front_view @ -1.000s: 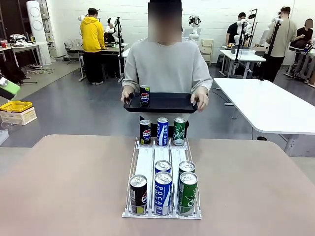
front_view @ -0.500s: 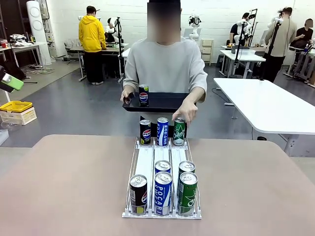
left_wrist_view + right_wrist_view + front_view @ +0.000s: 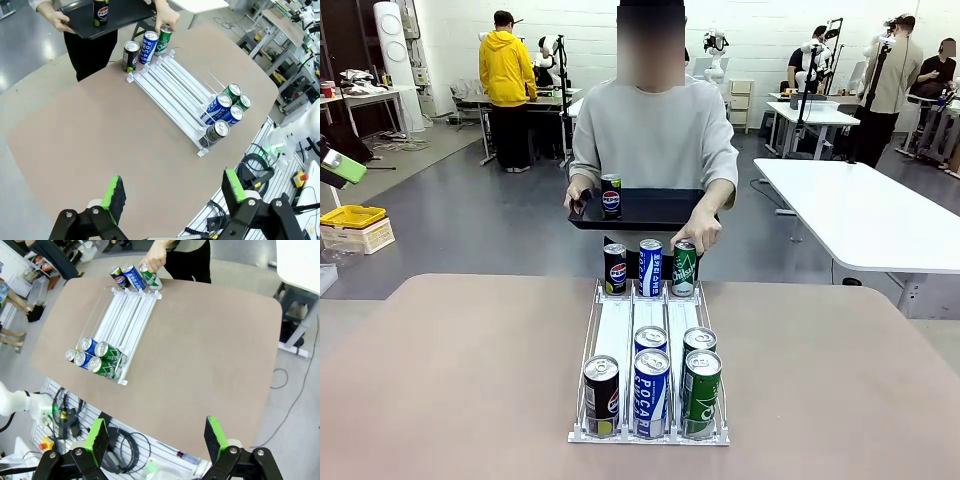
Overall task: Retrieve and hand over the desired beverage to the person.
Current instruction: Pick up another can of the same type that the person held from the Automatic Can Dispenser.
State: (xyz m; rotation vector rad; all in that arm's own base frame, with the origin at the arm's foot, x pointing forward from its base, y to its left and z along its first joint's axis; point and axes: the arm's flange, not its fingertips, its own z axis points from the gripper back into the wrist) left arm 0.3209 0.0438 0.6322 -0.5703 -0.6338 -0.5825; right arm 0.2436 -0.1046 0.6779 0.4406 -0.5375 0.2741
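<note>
Left gripper [image 3: 173, 186]: jaws spread wide, empty, high above the brown table [image 3: 450, 370]
Right gripper [image 3: 156, 432]: jaws spread wide, empty, also aloft
Wanted drink: grey-sweatshirted person [image 3: 653, 135] has a hand [image 3: 694, 237] on the green metal can [image 3: 684, 270] at the white wire rack [image 3: 648, 318] far end
Progress: seemingly early; grasp and handover remain

Front view level across table [image 3: 470, 380]; wrist views high overhead (all share can rack [image 3: 172, 95]).

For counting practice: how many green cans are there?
3. One green can at the far end of the rack, under the person's hand; two at the near end, one behind the other.
</note>
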